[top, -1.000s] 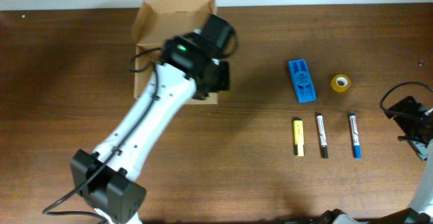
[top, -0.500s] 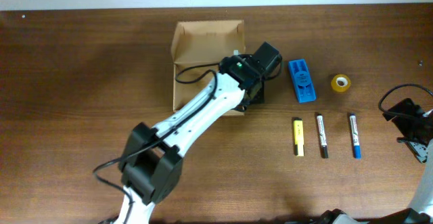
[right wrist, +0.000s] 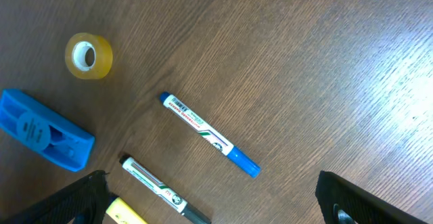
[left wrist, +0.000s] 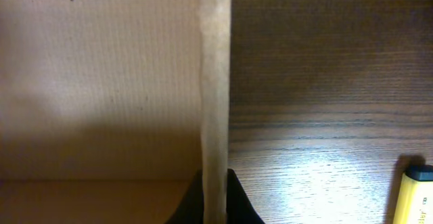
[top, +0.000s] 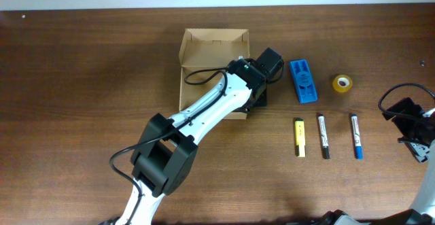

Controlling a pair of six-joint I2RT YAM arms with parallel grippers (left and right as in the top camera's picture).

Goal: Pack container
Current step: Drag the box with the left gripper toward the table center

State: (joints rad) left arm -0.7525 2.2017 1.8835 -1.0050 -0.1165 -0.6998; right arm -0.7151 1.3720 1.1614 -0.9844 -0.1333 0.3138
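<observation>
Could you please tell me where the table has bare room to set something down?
It is crowded right of the tan cardboard box: blue plastic block, yellow tape roll, yellow highlighter, black-capped marker, blue-capped marker. The brown wooden table is bare left of the box and along the front below those pens.

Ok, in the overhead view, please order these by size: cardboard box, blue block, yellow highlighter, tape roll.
1. cardboard box
2. blue block
3. yellow highlighter and tape roll: unsure; highlighter longer, roll wider.
</observation>
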